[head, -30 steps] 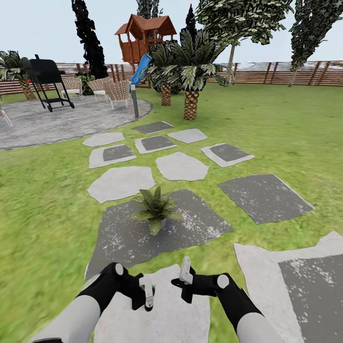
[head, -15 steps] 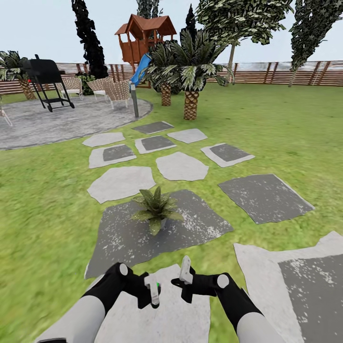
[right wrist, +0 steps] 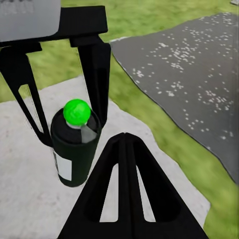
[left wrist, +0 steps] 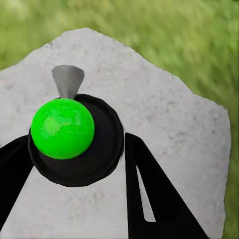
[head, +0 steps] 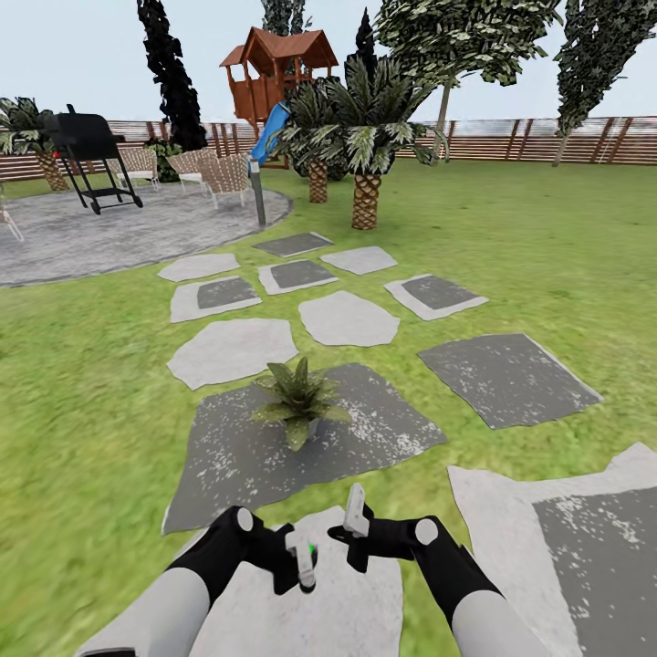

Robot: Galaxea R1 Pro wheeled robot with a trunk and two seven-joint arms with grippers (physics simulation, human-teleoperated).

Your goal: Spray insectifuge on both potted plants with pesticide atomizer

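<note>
Right wrist view: the pesticide atomizer (right wrist: 74, 149) is seen as a slim dark-green bottle with a white label on its side, a pale grey spray head and a bright green ball on top. It is held upright between the two black fingers (right wrist: 97, 69) of the left end effector (right wrist: 62, 99), which is pinched onto the bottle's upper part, above a pale stone slab (right wrist: 30, 199). In the left wrist view the green ball (left wrist: 62, 128) is seen from above, ringed by the dark shoulder of the bottle, with the grey nozzle (left wrist: 67, 79) jutting out beyond it.

In the head view the atomizer (head: 304, 558) is low in the foreground, between the two arms. The right end effector (head: 356, 525) is just beside it; its fingers appear pressed together. Ahead, a potted plant (head: 299, 398) with pointed olive-green leaves stands on a dark stone paving slab (head: 383, 429) set in the lawn (head: 82, 411). Farther off, a brown slat fence (head: 547, 137) borders the garden.
</note>
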